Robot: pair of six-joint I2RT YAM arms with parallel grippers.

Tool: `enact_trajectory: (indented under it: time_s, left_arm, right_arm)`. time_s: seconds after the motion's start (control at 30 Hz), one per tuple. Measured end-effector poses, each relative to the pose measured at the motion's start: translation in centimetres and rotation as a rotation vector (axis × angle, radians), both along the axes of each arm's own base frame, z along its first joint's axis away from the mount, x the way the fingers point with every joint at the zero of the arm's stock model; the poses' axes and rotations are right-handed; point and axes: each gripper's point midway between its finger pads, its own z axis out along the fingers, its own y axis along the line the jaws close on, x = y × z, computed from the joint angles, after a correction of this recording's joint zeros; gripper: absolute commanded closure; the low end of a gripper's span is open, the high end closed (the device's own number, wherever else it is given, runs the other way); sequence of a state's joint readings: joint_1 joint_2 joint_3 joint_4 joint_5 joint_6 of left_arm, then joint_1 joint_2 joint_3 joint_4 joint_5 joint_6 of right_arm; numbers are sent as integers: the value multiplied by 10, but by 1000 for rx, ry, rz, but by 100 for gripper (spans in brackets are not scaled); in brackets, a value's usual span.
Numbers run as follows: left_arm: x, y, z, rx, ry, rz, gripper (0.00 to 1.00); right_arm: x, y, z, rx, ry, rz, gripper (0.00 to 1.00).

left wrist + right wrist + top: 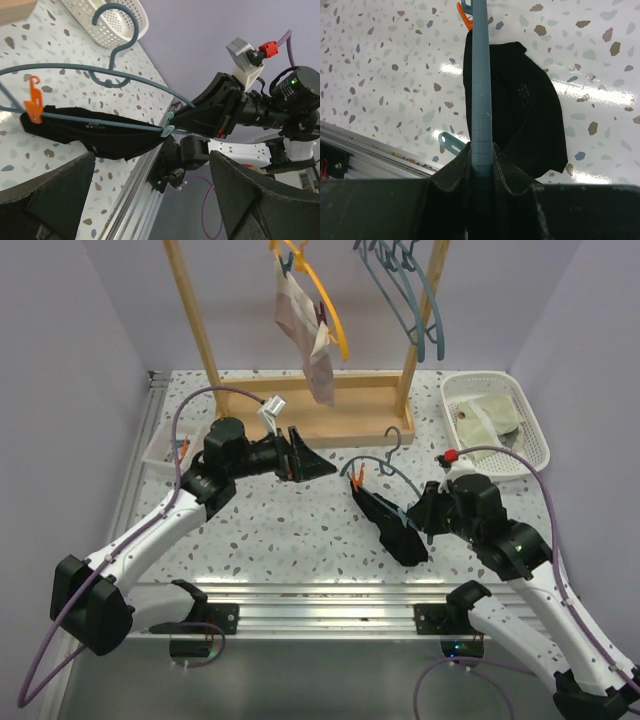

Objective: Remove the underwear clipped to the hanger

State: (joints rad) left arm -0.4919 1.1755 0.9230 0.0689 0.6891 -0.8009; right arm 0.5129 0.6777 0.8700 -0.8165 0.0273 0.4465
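The right gripper (pixel 481 156) is pinching the blue hanger (pixel 480 75) by its bar, plain in every view. The black underwear (pixel 520 115) is hanging clipped there by two clips, an orange clip (pixel 34 102) and a teal clip (pixel 168 129). The left gripper (pixel 312 460) is gaping wide at the hanger's ten o'clock; only the top view is showing the pink underwear (pixel 315 340), hanging at eleven.

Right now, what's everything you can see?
black underwear: one, black, hanging above table, clipped to blue hanger
pink underwear: one, dusty pink, hanging from yellow hanger
blue hanger: one, grey-blue, table's near right
clips: two, orange and teal, on blue hanger
spare hangers: several, teal, on rack
basket: one, white, far right, holding pale green cloth
rack: one, wooden, at back
left tool: one, black, open
right tool: one, black, shut on blue hanger
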Motion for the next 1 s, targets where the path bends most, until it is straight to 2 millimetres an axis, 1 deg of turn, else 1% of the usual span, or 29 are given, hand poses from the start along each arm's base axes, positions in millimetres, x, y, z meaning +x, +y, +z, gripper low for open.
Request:
enact_trajectory:
  time_s: [0.13, 0.23, 0.33, 0.37, 0.43, 0.47, 0.53, 0.6, 0.67, 0.73, 0.9, 1.0]
  left_arm:
    - [-8, -33, -5, -33, 57, -29, 0]
    - [-14, -61, -18, -49, 132, -44, 1]
    - [-21, -87, -35, -49, 206, -61, 5]
    - [-23, -94, -44, -39, 232, -64, 9]
    - [-26, -105, -58, -16, 281, -67, 13]
    - [-26, -110, -66, -2, 305, -65, 18]
    - [-26, -115, -78, 20, 346, -53, 21]
    - [-25, -115, -85, 36, 376, -36, 24]
    - [-25, -115, -86, 40, 389, -26, 26]
    - [-25, -116, -86, 47, 403, -17, 25]
    - [-27, -131, -87, 68, 429, -26, 25]
    - [-31, -139, -93, 84, 454, -37, 33]
  right_arm:
    - [-1, 13, -9, 34, 5, 10, 100]
    - [-2, 24, -17, 53, 5, 11, 100]
    - [-2, 32, -21, 73, 3, 11, 100]
    - [-2, 34, -22, 80, 1, 6, 100]
    - [0, 34, -22, 88, -4, -11, 100]
    - [1, 33, -21, 91, -8, -18, 100]
    - [3, 31, -19, 95, -19, -36, 100]
    - [4, 30, -19, 91, -24, -46, 100]
    - [6, 28, -19, 85, -28, -57, 100]
    - [7, 28, -20, 80, -26, -60, 100]
    - [12, 31, -20, 71, -26, -61, 100]
    - [14, 31, -18, 67, -35, -64, 100]
